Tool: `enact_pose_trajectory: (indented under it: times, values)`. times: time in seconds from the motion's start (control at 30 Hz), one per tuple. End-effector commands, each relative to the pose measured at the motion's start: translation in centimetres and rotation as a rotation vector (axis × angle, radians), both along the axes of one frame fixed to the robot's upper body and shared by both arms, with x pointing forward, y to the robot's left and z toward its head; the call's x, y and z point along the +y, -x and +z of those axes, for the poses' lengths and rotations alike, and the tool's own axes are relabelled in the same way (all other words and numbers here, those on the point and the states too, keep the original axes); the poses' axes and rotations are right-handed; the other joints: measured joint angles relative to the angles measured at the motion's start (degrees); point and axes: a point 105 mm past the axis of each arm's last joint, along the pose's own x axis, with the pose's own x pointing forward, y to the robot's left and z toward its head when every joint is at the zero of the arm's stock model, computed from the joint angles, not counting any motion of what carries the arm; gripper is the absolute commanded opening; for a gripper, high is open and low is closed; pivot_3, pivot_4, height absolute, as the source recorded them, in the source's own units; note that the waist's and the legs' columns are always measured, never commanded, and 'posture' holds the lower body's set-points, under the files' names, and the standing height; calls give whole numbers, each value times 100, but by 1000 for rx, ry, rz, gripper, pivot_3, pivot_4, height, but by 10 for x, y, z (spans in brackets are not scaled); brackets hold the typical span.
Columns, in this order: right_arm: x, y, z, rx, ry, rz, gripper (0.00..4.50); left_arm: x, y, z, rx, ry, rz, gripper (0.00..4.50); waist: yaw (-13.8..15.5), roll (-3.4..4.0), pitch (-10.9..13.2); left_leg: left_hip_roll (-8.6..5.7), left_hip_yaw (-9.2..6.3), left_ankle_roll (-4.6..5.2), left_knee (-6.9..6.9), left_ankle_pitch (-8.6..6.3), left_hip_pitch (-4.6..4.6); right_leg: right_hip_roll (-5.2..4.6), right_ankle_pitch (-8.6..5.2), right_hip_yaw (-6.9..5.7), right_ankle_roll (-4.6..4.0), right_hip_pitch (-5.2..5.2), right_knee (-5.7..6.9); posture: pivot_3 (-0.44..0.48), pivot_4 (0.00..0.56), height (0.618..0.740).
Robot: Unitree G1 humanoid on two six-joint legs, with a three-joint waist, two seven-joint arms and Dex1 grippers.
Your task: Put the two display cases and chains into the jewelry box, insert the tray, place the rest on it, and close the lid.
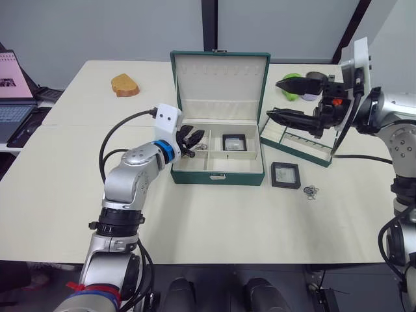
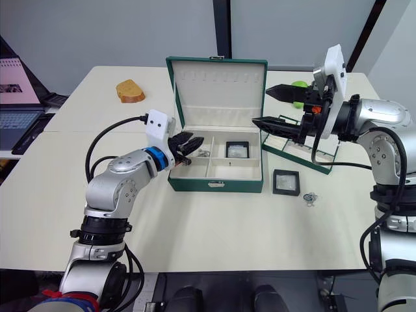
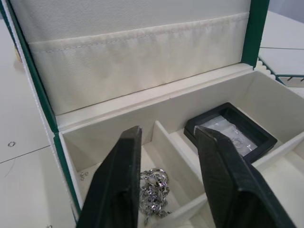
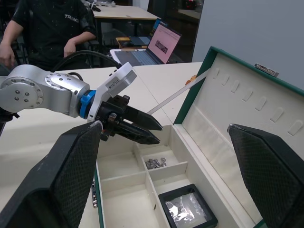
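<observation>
The dark green jewelry box [image 1: 218, 177] stands mid-table, its lid [image 1: 220, 83] upright. One display case [image 1: 234, 142] lies in its back right compartment. A silver chain [image 3: 154, 190] lies in the back left compartment. My left gripper [image 1: 192, 140] hovers open just above that chain, holding nothing. A second display case [image 1: 285, 175] rests on the table right of the box, with another chain [image 1: 311, 192] beside it. The tray [image 1: 296, 144] lies just behind them. Above the tray my right gripper [image 1: 279, 99] is open wide and empty.
A brown bread-like lump [image 1: 124, 85] sits at the back left of the table. A laptop [image 1: 13, 97] stands on a side desk at far left. A green object [image 1: 292, 91] lies behind my right gripper. A person [image 4: 47, 23] sits in the background.
</observation>
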Motion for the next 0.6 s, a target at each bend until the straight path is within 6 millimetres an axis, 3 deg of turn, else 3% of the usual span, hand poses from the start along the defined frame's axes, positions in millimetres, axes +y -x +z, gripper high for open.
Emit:
enact_pose_trajectory:
  times: [0.03,0.17,0.4,0.5,0.6]
  values:
    - [-2,8,13,-60,-14,7,4500,-3,7,21,-67,15,-42,3346,0,0,0,0,0,0,1,0,0,0,0,0,0,0,0,0,150,740]
    - [-3,8,12,-59,-17,8,4500,-4,10,27,-78,29,-68,4460,0,0,0,0,-1,0,0,0,0,0,0,0,0,1,0,0,150,740]
    - [-6,8,10,-51,-19,4,4500,-9,28,37,-113,41,-184,4460,-3,0,0,0,-1,0,0,0,-1,0,0,0,0,0,0,0,150,740]
    - [-12,11,3,-24,-4,-1,4500,3,39,44,-131,58,-214,4460,-5,0,0,1,-1,0,0,0,1,0,0,0,0,0,0,0,150,740]
    - [-30,12,-8,18,12,-46,4500,28,60,63,-163,124,-256,4460,-5,-1,1,2,-1,0,-2,0,0,1,0,1,0,-1,-1,0,150,740]
